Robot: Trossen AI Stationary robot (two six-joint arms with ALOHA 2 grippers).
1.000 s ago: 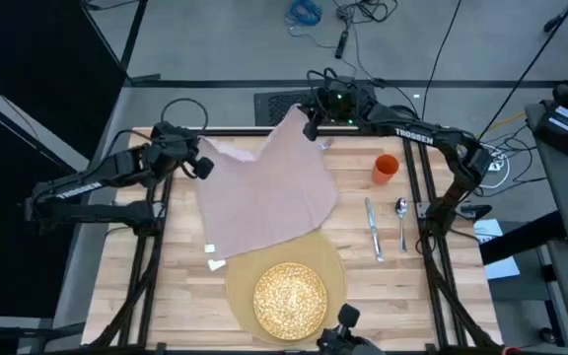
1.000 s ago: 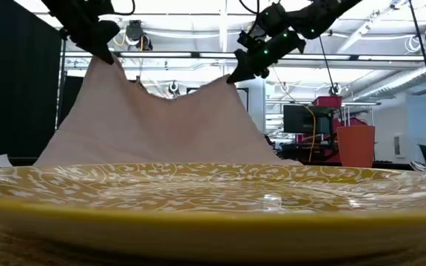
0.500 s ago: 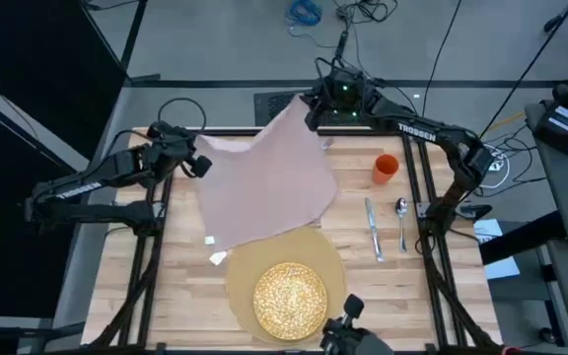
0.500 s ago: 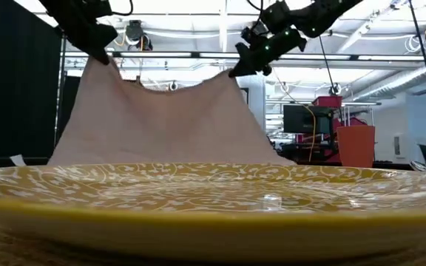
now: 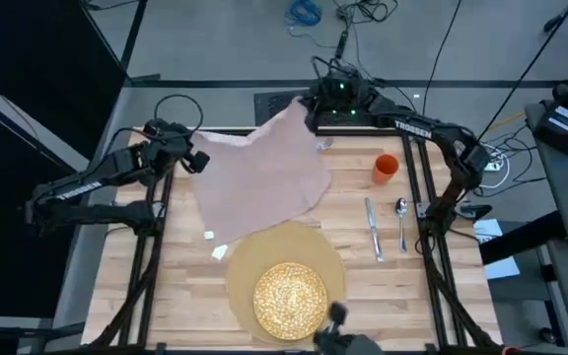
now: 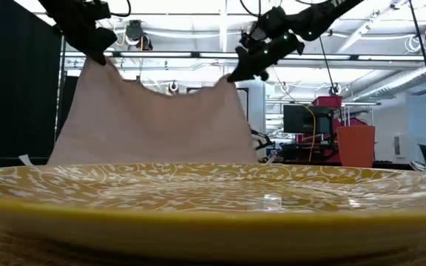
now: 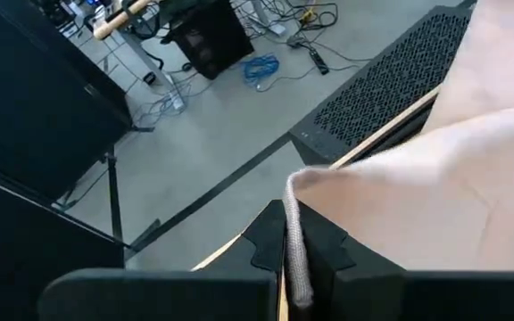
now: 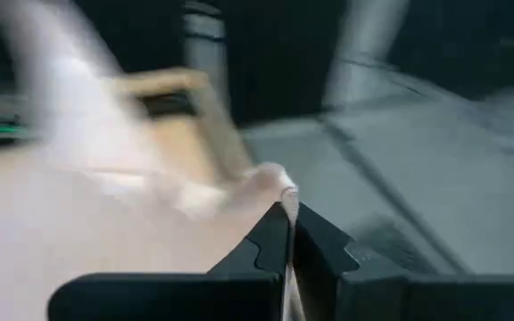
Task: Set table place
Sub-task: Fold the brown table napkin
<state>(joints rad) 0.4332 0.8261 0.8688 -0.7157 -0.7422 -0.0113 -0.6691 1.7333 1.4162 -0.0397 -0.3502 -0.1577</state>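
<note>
A beige cloth napkin (image 5: pixel 259 182) hangs spread between my two grippers over the table's far half (image 6: pixel 154 122). My left gripper (image 5: pixel 195 161) is shut on its left upper corner, and my right gripper (image 5: pixel 309 110) is shut on its right upper corner at the far edge. The napkin's lower edge (image 5: pixel 220 245) reaches the wood just beyond the round tan placemat (image 5: pixel 323 258). A yellow speckled plate (image 5: pixel 290 299) sits on the placemat. At the right are an orange cup (image 5: pixel 386 168), a knife (image 5: pixel 372 229) and a spoon (image 5: pixel 401 221). My left gripper pinches the napkin's hemmed corner (image 7: pixel 298 259) between its two fingers, and the hem runs up out of the shut fingers. The corner is raised (image 6: pixel 95 63) and the cloth falls away below it toward the table. My right gripper pinches the napkin's other upper corner (image 8: pixel 282 189) between its two fingertips. That corner is held high (image 6: pixel 226 77), and the top edge sags slightly between the two grippers.
The black metal frame (image 5: pixel 417 212) runs along the table's sides. Bare wood (image 5: pixel 180 286) lies left of the placemat, and more between the placemat and the cutlery. A small white tag (image 5: pixel 217 250) on the napkin's lower corner lies on the table.
Both grippers have drawn the napkin toward the table's far edge, still shut on its corners. Its lower edge has slid off the placemat's far rim, and its lower right side has pulled in toward the left. The left gripper has shifted slightly left and farther away.
</note>
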